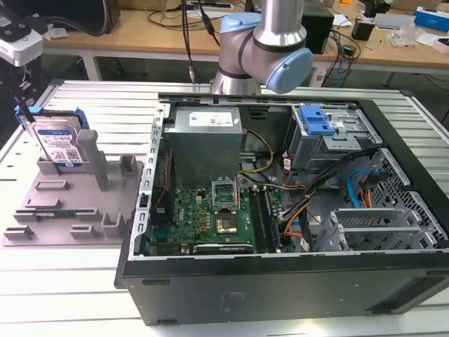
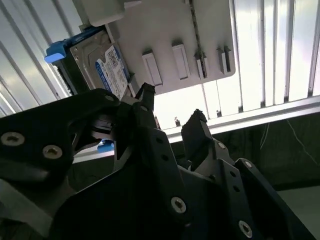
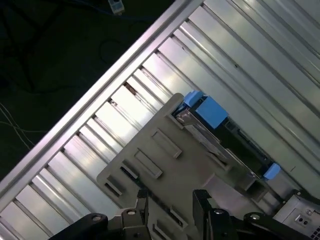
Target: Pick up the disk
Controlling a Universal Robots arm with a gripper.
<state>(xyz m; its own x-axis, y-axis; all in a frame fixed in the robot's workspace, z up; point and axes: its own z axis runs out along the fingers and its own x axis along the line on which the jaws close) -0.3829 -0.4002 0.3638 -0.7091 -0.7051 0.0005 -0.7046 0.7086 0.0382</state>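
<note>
The disk [image 1: 59, 144] is a silver hard drive with a blue-and-white label and blue rails. It stands on edge in a slot at the back of the grey fixture [image 1: 77, 203], on the exterior view's left. In the second wrist view the disk [image 2: 107, 67] shows its label, and my gripper [image 2: 170, 107] hangs open well above the fixture, apart from the disk. In the first wrist view the disk [image 3: 200, 131] is seen edge-on. There the gripper [image 3: 171, 200] has nothing between its black fingers.
An open computer case [image 1: 393, 140] lies on the ribbed metal table [image 1: 91, 105] beside the fixture. It holds a grey power-supply box [image 1: 207, 140], a motherboard [image 1: 210, 217] and a blue caddy [image 1: 316, 119]. The arm's elbow [image 1: 270, 42] stands behind the case.
</note>
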